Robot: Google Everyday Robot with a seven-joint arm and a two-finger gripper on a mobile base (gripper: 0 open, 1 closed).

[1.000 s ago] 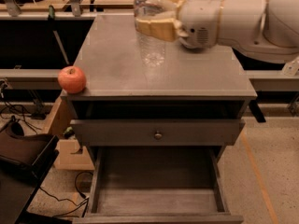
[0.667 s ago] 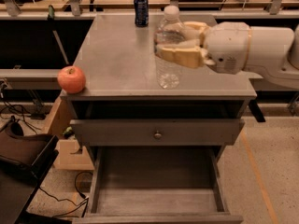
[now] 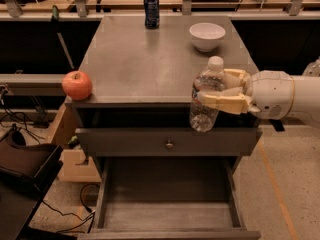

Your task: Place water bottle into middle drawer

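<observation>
Only one cam view, so here goes. The water bottle is up in the air just off the front edge of the bench, towards the right corner. It's upright, with its base level w/ the dark gap above the knob drawer. The pincer comes in from the right on the white arm and is pinching the bottle around its middle. One cream finger crosses the front, the other sits behind it.

The middle drawer is pulled out at the bottom of the pic, lower than the bottle and closer to the cam. Its plank floor shows wall to wall, so there's open room straight down in front of the knob panel.

The apple sits right on the bench's front left corner. The soda can is at the back edge, and the bowl is back right. All are well apart from the bottle.

Vs 0.7 s ago: the bottle was over the bench top, now it's past the front edge and lower. The arm moved w/ it, so the bowl is uncovered. Apple and can haven't budged.

Materials: the bottle is clear ribbed plastic w/ a white cap. Bench and drawers are matte grey wood. The bowl is smooth, white and round, and the knob is a small metal one.
</observation>
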